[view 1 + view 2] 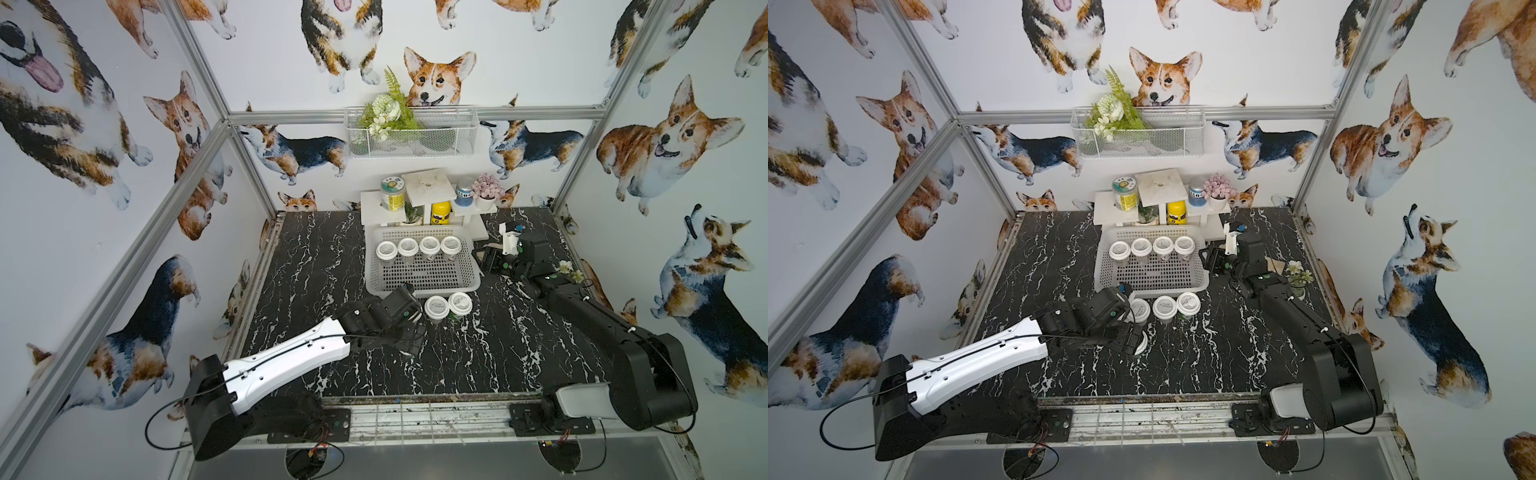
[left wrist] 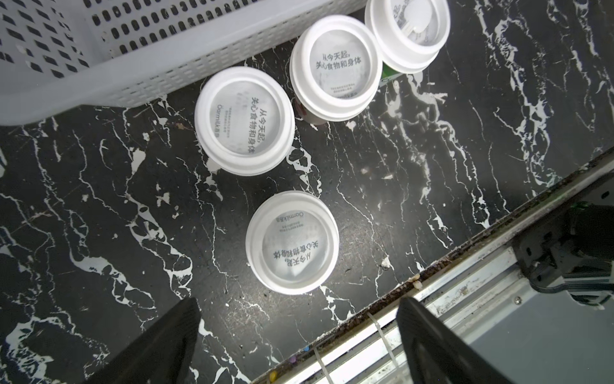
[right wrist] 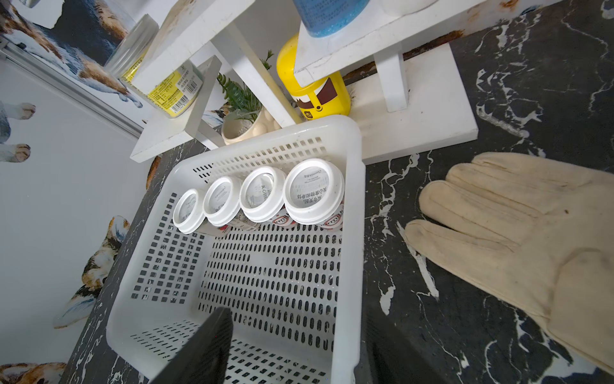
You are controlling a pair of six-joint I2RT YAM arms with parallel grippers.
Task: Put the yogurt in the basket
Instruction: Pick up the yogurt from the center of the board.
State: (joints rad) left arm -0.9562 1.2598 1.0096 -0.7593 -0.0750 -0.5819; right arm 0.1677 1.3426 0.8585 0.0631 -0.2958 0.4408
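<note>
Your left arm (image 1: 286, 361), white and black, is the closest thing, lying across from 7 o'clock over the black marble table (image 1: 478, 353). At its end the left gripper (image 2: 297, 306) hangs above the table with its jaws wide apart and nothing between them. One lone cup (image 2: 292, 242) of yogurt stands upright right in front of the fingertips, and they do not touch it (the left wrist view shows this best).

Look toward 12 o'clock from that cup and you find three more cups (image 2: 244, 119) (image 2: 335, 68) (image 2: 407, 33) in a row on the table, close together, along the 6 o'clock side of the basket (image 1: 419, 272). They are outside it. The one at the 9 o'clock end is just beside the basket wall.

Inside the basket, four cups (image 1: 387, 250) (image 1: 408, 248) (image 1: 429, 245) (image 1: 450, 244) stand side by side along the 12 o'clock wall.

Your right gripper (image 3: 295, 312) is at the basket's 3 o'clock side. Its jaws are apart, both fingers higher than the basket's rim. A cream glove (image 3: 515, 232) lies flat on the table just beside the basket. A white shelf (image 1: 428, 187) with jars stands at 12 o'clock, behind the basket.
</note>
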